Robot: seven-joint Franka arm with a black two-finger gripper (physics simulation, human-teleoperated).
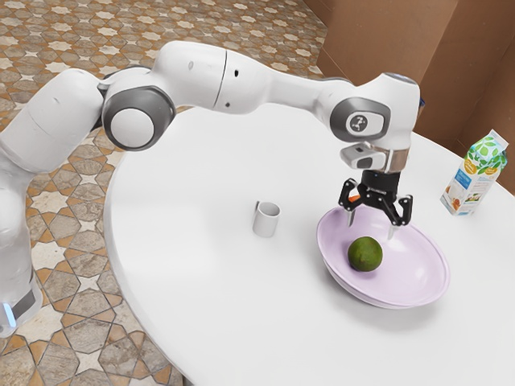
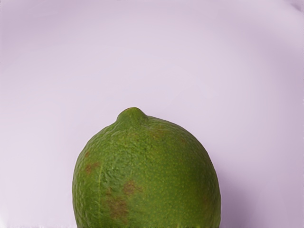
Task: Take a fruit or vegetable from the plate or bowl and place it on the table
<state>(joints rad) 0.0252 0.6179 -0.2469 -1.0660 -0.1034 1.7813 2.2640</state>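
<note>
Green with a few brown blotches: a lime (image 1: 365, 254), inside the lilac bowl (image 1: 426, 277), on the part toward the exterior view's left. Just above it, over the same bowl, the black gripper (image 1: 372, 227), pointing down, with jaws spread wide apart and holding nothing. Seen close up in the wrist view, directly under the hand: rough, speckled skin with a blunt, nub-like tip, against the smooth lilac inside of the bowl, with a soft shadow beside the fruit.

Under the bowl, a round white desk (image 1: 177, 225). Also on it, well apart from the bowl toward the exterior view's left, a small pale grey mug (image 1: 266, 220), upright and with its handle turned away from the bowl. On the other side, near the bowl and farther from the exterior camera, an upright carton (image 1: 476, 177) with green, white and blue printing. Behind the jaws, near the bowl's far rim, a bit of something orange (image 1: 354, 198), too hidden to identify. Beyond the desk, a patterned tile floor (image 1: 56, 44) and brown panels (image 1: 390, 40).
</note>
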